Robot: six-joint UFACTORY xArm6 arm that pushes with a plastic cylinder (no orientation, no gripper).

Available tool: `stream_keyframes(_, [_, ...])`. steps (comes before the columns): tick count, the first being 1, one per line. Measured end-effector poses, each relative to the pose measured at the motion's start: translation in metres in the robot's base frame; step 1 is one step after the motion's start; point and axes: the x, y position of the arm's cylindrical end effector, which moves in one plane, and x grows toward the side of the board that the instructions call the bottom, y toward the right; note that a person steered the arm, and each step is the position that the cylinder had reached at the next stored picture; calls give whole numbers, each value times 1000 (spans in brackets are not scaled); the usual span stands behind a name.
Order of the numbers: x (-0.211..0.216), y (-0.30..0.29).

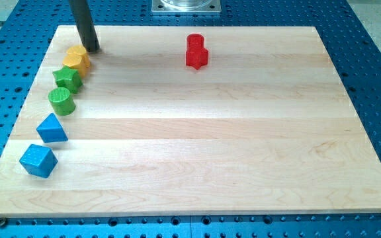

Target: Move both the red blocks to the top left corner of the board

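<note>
Camera view shows our job is not done: the two red blocks [196,51] sit touching near the desk's [210,152] top edge, around the middle, well apart from the top left corner. We have no gripper, only my tip [92,49], by the yellow block [77,59] near that corner. The desk between is bare, so we have room to push left.

A robotics lab bench is showing here: a pale wooden tabletop [197,132] is lying on a blue metal plate [369,59] drilled with a regular grid of holes, and a grey machined mounting base [186,6] is sitting just beyond the tabletop's top edge.
</note>
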Motion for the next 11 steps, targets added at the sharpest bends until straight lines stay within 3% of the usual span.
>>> stream_keyframes(1, [-20,67])
stream_keyframes(2, [-65,169])
stream_keyframes(3, [-40,294])
stream_keyframes(4, [-13,308])
stream_keyframes(6, [-10,119])
stream_keyframes(7, [-22,186])
stream_keyframes(8, [15,179])
stream_keyframes(9, [53,137])
stream_keyframes(11, [26,75])
